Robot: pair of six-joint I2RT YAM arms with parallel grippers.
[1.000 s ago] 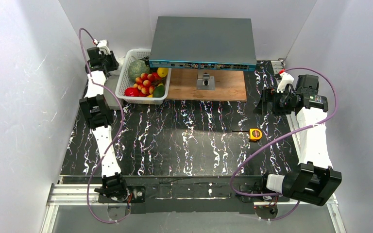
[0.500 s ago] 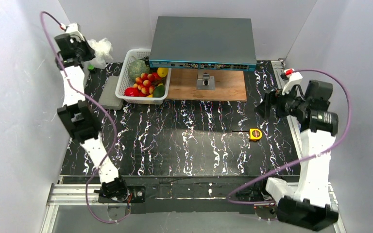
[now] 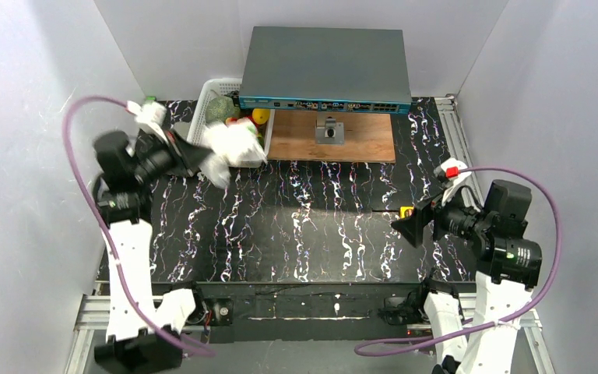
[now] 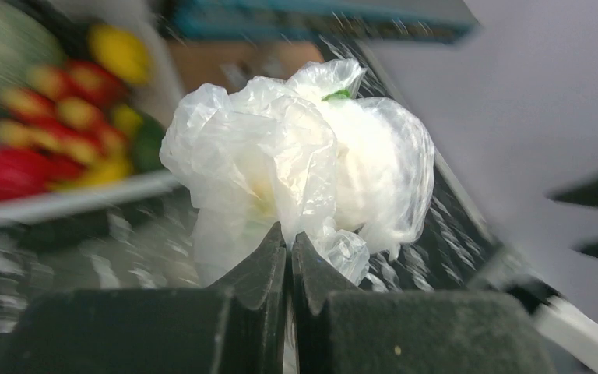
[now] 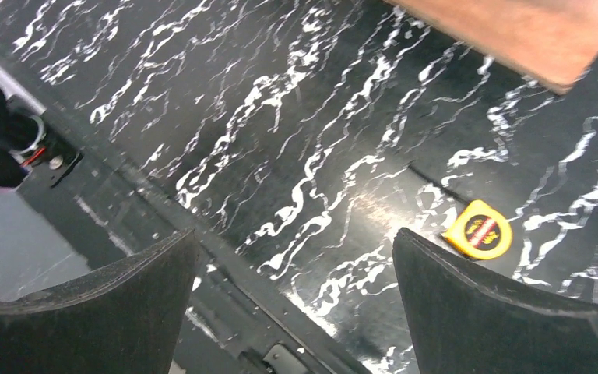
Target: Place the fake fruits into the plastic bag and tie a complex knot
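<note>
L claw (image 4: 288, 238) is pressed together, pinching a fold of the bag (image 4: 304, 148). The bag is a crumpled white-clear wad held off the worktop (image 3: 319, 226), in the air just in front of the basket (image 3: 222, 82) at far left. Its mouth isn't open and I see nothing inside. The print barely shows, only one green fleck near the top.

All the fruits (image 4: 54, 101) I can see sit in the basket: red, yellow & green pieces, blurred in the wrist view. Right of the basket is a grey box (image 3: 323, 62) w/ a wood board (image 3: 358, 144) in front of it. Further right a yellow tape (image 5: 479, 230) lies flat on the worktop, just beyond the R claw (image 5: 293, 234). That claw is spread wide, holds nothing, and hovers over the near right, pointed toward centre.

Step, as I read it: fetching the bag — packing not begun, knot far off. Next move prob. calls for holding the bag up over mid-worktop, w/ the R claw taking the opposite edge or a handle so the mouth can be pulled open. The film looks thin & slippery — a one-fold pinch may slide, so the grip wants to be near the rim.
</note>
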